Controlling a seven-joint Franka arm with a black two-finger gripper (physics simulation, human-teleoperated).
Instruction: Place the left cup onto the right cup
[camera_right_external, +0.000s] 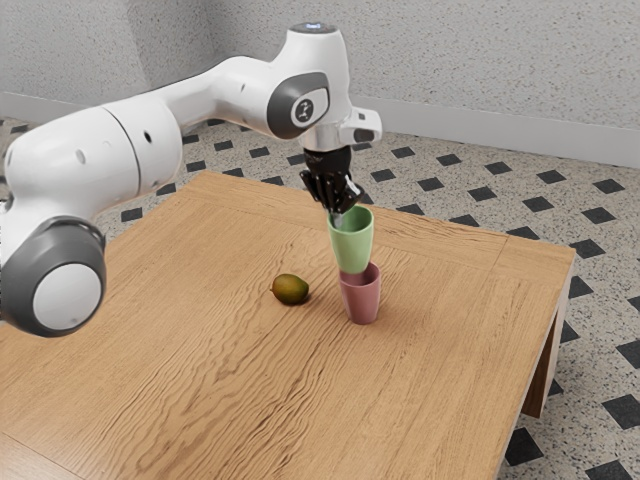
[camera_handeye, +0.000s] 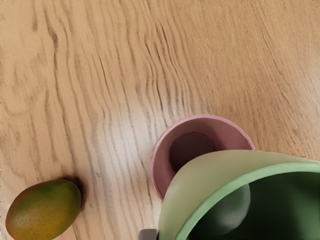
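Hand: gripper (camera_right_external: 338, 209) pinches green cup (camera_right_external: 351, 240) by rim. Cup hangs right under hand, mouth up, long axis approx. vertical, base at mouth of pink cup (camera_right_external: 361, 293); contact unclear. mango (camera_right_external: 290, 289) near, toward exterior view's left. table (camera_right_external: 200, 380) edges well apart, open wood round cups.

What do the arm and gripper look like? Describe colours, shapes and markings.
The arm is glossy white, in thick rounded segments with dark seams. Round grey caps mark its joints; a bluish spot tops the last one. The gripper is black and angular.
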